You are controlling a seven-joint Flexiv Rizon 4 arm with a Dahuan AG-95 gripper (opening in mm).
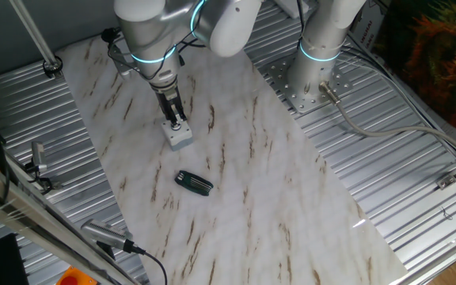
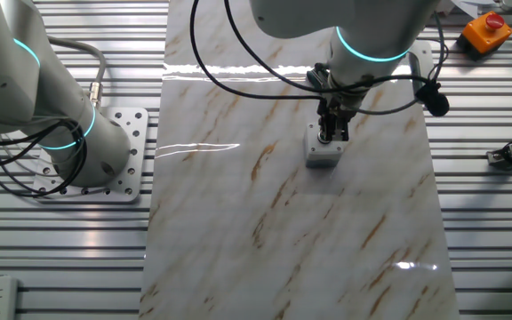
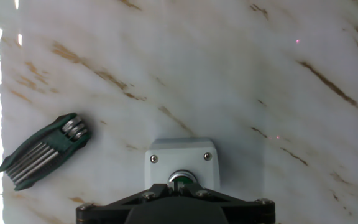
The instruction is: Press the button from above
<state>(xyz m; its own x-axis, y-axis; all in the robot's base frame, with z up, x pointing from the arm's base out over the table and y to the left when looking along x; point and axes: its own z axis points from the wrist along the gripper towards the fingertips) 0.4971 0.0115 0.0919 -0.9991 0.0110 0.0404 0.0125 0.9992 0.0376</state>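
The button (image 3: pixel 180 178) is a small green round cap on a light grey cube-shaped box (image 3: pixel 180 158), standing on the marbled board. The box also shows in one fixed view (image 1: pixel 180 136) and in the other fixed view (image 2: pixel 322 156). My gripper (image 1: pixel 177 121) points straight down over the box top; it also shows in the other fixed view (image 2: pixel 329 135). In the hand view my gripper (image 3: pixel 176 184) has its two fingertips pressed together, with no gap, at the near edge of the green cap. The tips hide most of the cap.
A flat dark green oblong folding tool (image 1: pixel 193 183) lies on the board in front of the box, at the left in the hand view (image 3: pixel 44 150). A second arm's base (image 2: pixel 69 133) stands off the board. An orange box (image 2: pixel 485 31) sits at the far corner.
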